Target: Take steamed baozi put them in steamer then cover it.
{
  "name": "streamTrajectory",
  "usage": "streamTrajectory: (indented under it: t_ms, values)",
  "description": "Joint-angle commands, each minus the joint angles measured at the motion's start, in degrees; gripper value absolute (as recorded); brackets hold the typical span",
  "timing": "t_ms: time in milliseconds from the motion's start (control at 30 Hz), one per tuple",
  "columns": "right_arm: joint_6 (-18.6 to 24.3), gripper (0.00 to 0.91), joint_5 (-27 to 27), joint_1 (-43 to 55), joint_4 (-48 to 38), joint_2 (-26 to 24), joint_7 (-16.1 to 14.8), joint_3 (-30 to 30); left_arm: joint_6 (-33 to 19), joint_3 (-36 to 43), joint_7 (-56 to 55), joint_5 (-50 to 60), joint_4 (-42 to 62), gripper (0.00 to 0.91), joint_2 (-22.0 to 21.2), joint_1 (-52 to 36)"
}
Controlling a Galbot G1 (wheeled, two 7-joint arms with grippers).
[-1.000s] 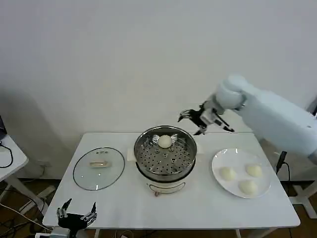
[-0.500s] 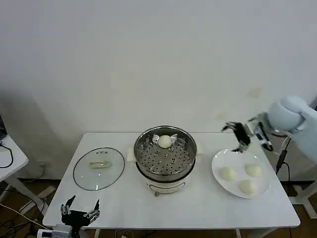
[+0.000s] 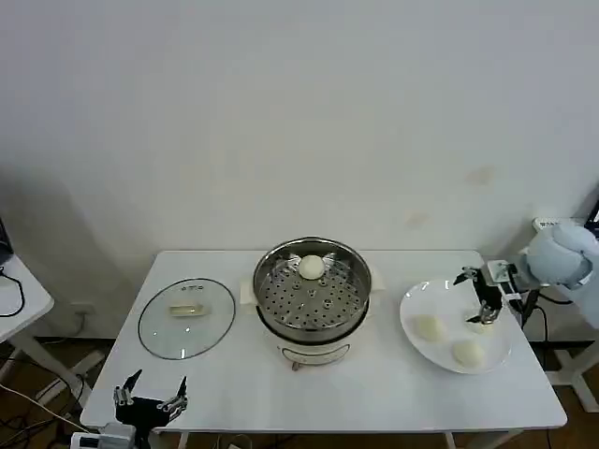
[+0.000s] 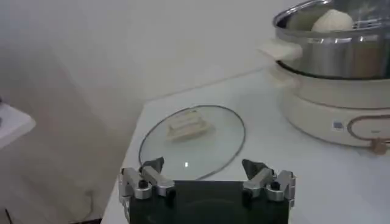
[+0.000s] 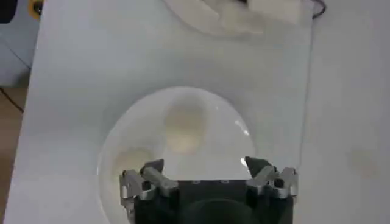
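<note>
right gripper [image 3: 483, 297]: over far side of plate [image 3: 416, 306], fingers spread wide, holding nothing
left gripper [image 3: 148, 402]: parked off table's [image 3: 225, 393] near-left edge, wide open, empty
baozi: 1 in steamer [image 3: 313, 291], 3 on plate
cover [image 3: 186, 316]: flat on table, left of steamer

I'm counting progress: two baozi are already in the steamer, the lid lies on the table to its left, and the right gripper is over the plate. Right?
Not quite: the head view shows just one baozi in the steamer. The rest stands: the lid lies on the table to its left, and the right gripper is over the plate.
</note>
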Motion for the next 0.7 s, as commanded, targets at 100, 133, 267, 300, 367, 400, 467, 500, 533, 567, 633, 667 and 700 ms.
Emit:
streamTrajectory:
  t_ms: [100,133,267,300,367,400,467,500,533,567,633,667,700]
  values:
    - [-1.31,0.907,-1.25,-2.59,-9.32,8.98,0.32,0.03,0.03,-0.07,0.05,0.08,1.49,0.907,-0.01,-0.63]
    - [-1.11,0.907,-1.5,-2.61,-10.1,9.6,0.31,-0.11,0.03,-0.1,0.06,0.08,1.64,0.907,-0.04,-0.72]
    - [-0.54,0.907,-2.15,-3.07,-13.27,12.59,0.58,0.47,0.03,-0.2,0.06,0.09,2.38,0.907,-0.17,-1.03]
    - [-0.45,0.907,-2.52,-3.18,-13.78,13.15,0.67,0.8,0.01,-0.22,0.05,0.09,2.63,0.907,-0.19,-1.07]
    - [-0.5,0.907,-2.84,-3.24,-14.48,13.85,0.68,0.87,-0.02,-0.24,0.01,0.1,2.97,0.907,-0.29,-1.16]
    - [-0.49,0.907,-2.89,-3.23,-14.85,14.22,0.72,0.81,-0.02,-0.28,0.01,0.1,3.06,0.907,-0.3,-1.17]
    - [-0.48,0.907,-3.19,-3.41,-15.69,15.11,0.76,0.8,-0.03,-0.34,0.02,0.1,3.22,0.907,-0.22,-1.22]
    - [-0.46,0.907,-3.28,-3.63,-16.06,15.61,0.93,0.95,-0.01,-0.37,0.01,0.09,3.3,0.907,-0.14,-1.25]
    - [-0.43,0.907,-3.38,-3.75,-16.37,15.88,0.94,1.05,-0.02,-0.38,0.0,0.11,3.35,0.907,-0.12,-1.27]
    - [-0.27,0.907,-3.74,-4.02,-16.9,16.52,0.93,1.31,-0.03,-0.36,0.02,0.11,3.41,0.907,-0.05,-1.29]
    - [-0.25,0.907,-4.15,-4.35,-17.3,17.01,0.94,1.6,-0.05,-0.32,0.03,0.13,3.58,0.907,-0.08,-1.36]
    - [-0.2,0.907,-4.67,-4.57,-17.66,17.29,0.96,1.95,-0.04,-0.33,0.03,0.13,3.69,0.907,-0.14,-1.45]
    - [-0.16,0.907,-4.96,-4.63,-17.81,17.42,1.09,2.11,-0.04,-0.35,0.02,0.13,3.79,0.907,-0.19,-1.53]
